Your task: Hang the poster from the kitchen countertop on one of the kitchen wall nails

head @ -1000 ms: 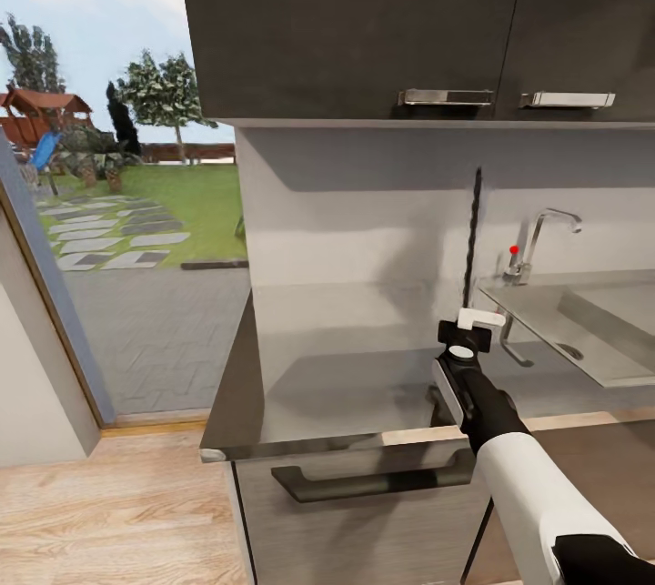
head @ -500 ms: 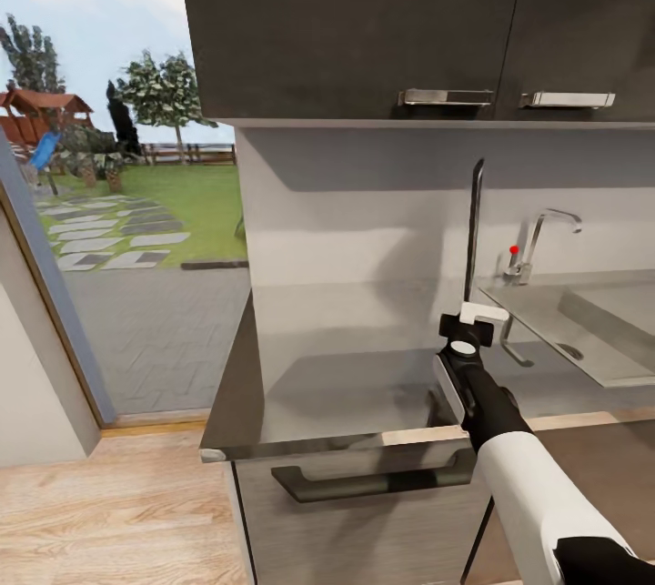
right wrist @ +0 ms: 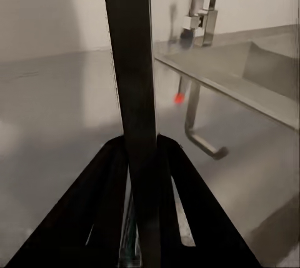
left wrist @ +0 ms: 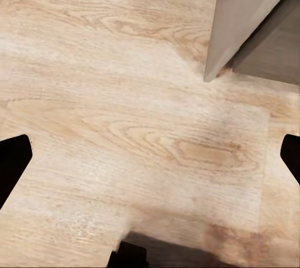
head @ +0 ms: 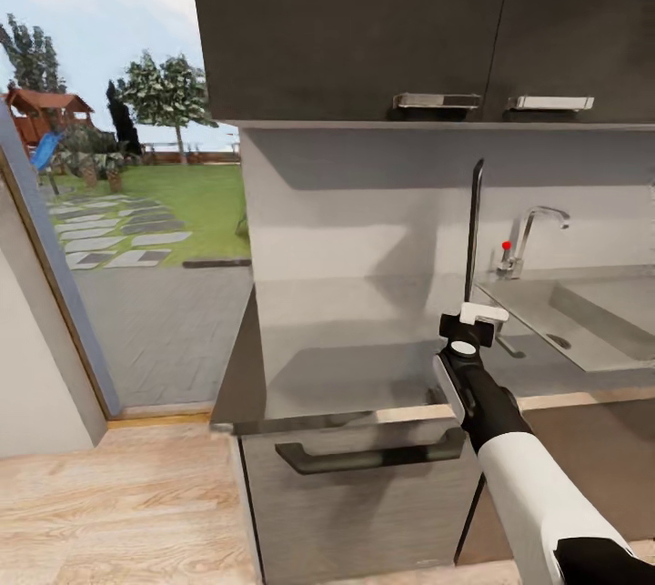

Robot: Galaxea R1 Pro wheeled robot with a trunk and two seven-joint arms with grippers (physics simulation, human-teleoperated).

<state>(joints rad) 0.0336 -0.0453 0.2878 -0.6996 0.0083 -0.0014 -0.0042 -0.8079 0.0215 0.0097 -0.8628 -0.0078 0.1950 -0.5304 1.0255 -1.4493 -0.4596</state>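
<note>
Above the kitchen countertop (head: pixel 346 339), near the sink (head: pixel 582 317): poster (head: pixel 474 230), held edge-on and upright, seen as a thin dark sliver against the pale backsplash; face and lettering not legible from this angle. Right gripper (head: pixel 473 323): fingers closed on the lower edge of the poster, frame pinched between both dark pads (right wrist: pixel 112 180) in the right wrist view, grip appearing centred. Left gripper (left wrist: pixel 150 155): fingers spread wide, nothing between them, pointed down at the wooden floor (left wrist: pixel 125 93). Tap (head: pixel 532 235) with red knob behind and to the right of the poster, well apart. Dark upper cabinets (head: pixel 364 21) overhead; top of the poster just below their underside. Wall nail: none discernible. Step in hand, by judgement: carrying the lifted poster away from the counter toward a wall. Handling notes: keep wrist level so the tall frame stays vertical and does not lever out of the pinch; draw back from the counter before raising, to avoid striking the cabinet underside; move base slowly; turn the poster flat to the wall only once the nail is in sight.
</note>
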